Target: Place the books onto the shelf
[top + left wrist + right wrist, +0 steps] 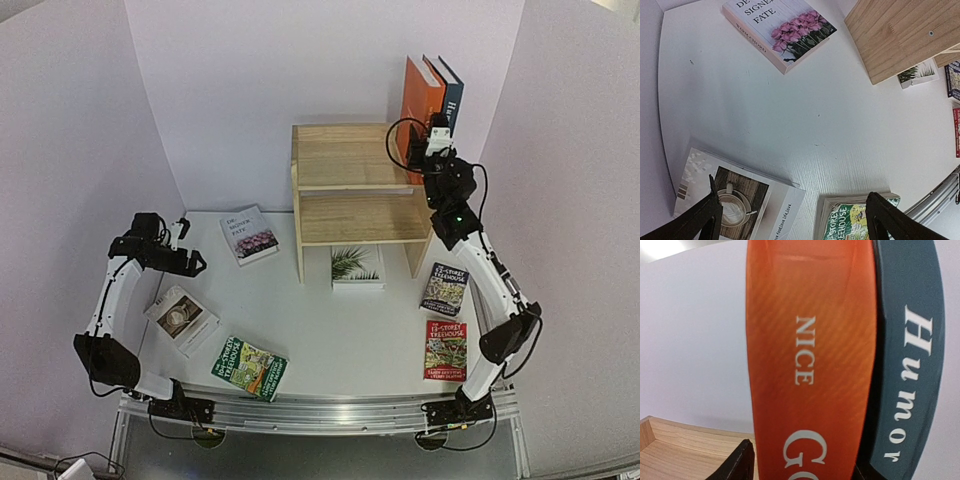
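The wooden shelf stands at the back. On its top tier an orange book and a dark blue "Humor" book stand upright side by side. My right gripper is open, its fingers either side of the orange spine. My left gripper hangs wide open and empty over the table between the coffee-cup book and a green Treehouse book. The pink-flowers book lies left of the shelf.
A palm-leaf book lies on the table under the shelf's lower tier. Two Treehouse paperbacks lie flat at the right beside my right arm. White walls close in on three sides.
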Robot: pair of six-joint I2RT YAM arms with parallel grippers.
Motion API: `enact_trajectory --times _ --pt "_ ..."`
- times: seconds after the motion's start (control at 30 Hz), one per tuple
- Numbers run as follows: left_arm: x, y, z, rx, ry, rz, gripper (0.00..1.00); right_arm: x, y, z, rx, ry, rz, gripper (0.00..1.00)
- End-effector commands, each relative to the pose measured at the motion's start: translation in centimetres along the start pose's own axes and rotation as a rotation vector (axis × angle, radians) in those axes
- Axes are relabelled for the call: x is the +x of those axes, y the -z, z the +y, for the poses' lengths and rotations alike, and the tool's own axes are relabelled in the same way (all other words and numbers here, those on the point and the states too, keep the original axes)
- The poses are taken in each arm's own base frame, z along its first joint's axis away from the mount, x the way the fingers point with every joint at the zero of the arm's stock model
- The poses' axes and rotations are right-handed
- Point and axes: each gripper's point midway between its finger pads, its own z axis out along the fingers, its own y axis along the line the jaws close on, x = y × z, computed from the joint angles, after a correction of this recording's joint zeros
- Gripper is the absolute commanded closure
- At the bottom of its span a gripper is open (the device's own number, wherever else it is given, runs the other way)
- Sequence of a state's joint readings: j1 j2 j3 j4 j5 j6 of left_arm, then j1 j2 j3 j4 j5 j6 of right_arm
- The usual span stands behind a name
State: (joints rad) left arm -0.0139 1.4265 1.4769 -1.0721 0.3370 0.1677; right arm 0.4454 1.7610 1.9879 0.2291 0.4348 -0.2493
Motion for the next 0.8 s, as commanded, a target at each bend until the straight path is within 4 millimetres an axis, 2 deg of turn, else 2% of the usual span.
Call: enact_trajectory --times 0.0,0.2,0.4,0.6,0.77 --pt "-1.5 0.9 -0.6 0.024 -0.028 -0.046 0.0 -3.9 2.1 -1.7 0.016 -0.033 -0.063 0.45" --pt "-1.6 0.9 -0.8 0.038 -0.028 -0.049 0.0 -4.0 3.3 -1.6 -0.016 -0.037 -0.048 0.43" --pt "-1.5 0.8 -0.9 0.041 -0.027 -0.046 0.0 -3.8 5.3 -0.9 -0.093 -0.044 -0.014 0.43" --pt "-1.7 0.7 -1.0 0.051 -0.025 -0.047 0.0 -3.7 7.4 -0.7 -0.146 -0.065 0.005 0.51" --pt "-1.6 0.5 -1.0 0.053 -0.023 -0.041 0.0 -2.4 8.2 0.5 -0.221 -0.08 0.041 0.6"
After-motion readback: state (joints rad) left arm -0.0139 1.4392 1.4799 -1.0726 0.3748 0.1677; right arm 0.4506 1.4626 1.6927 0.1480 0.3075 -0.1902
